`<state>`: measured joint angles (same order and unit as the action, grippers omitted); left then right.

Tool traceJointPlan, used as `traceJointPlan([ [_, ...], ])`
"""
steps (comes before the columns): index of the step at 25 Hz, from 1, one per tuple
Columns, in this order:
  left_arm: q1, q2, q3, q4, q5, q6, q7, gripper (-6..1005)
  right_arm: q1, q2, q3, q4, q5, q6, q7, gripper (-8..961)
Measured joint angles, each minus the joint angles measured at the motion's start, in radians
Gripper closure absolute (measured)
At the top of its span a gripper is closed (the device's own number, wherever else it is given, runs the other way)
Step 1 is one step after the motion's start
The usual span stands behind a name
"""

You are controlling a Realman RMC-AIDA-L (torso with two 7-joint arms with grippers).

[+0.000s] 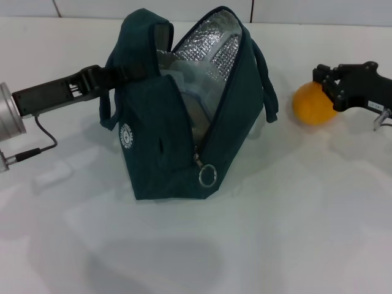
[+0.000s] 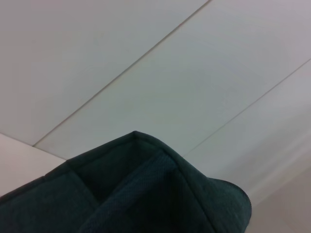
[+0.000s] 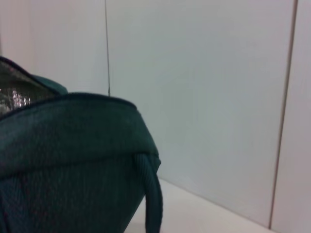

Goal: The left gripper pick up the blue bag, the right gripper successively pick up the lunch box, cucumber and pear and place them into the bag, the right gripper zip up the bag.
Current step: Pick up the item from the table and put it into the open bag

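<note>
R gripper (image 1: 323,82) clamped on the pear (image 1: 312,104), well off to the side of the blue bag (image 1: 177,122). L gripper (image 1: 104,76) grips the bag's left side, holding it open.

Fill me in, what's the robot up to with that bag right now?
It is packing a blue bag on the white table. The left gripper holds the bag by its left side, propping it upright with the zip open and the foil lining showing. The lunch box is already inside. The right gripper is off to the bag's right, closed around the pear. No cucumber is visible.
</note>
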<state>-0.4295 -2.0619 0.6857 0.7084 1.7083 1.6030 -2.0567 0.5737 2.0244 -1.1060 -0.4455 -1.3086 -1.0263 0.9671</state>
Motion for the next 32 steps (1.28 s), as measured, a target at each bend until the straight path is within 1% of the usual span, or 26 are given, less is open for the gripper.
traceJointPlan([
  [5, 0.0, 0.003, 0.0, 0.0, -0.012, 0.001, 0.0, 954, -0.03, -0.003, 0.0, -0.039, 0.041, -0.024, -0.008, 914],
  [11, 0.003, -0.002, 0.005, 0.0, -0.024, 0.007, 0.004, 953, -0.074, -0.013, 0.004, -0.077, 0.155, -0.117, -0.014, 916],
  [14, 0.002, -0.003, 0.007, 0.0, -0.024, 0.008, 0.005, 953, -0.104, -0.014, 0.004, -0.122, 0.198, -0.184, -0.015, 916],
  [19, 0.001, -0.009, 0.008, 0.0, -0.024, 0.021, 0.005, 953, -0.122, -0.013, 0.027, -0.178, 0.213, -0.289, -0.014, 917],
  [24, 0.004, -0.012, 0.008, 0.0, -0.019, 0.022, 0.006, 953, -0.072, -0.012, 0.037, -0.179, 0.217, -0.335, -0.007, 918],
  [32, 0.006, -0.015, 0.009, 0.0, -0.016, 0.022, 0.015, 953, 0.092, -0.008, 0.018, -0.133, 0.205, -0.331, -0.006, 918],
])
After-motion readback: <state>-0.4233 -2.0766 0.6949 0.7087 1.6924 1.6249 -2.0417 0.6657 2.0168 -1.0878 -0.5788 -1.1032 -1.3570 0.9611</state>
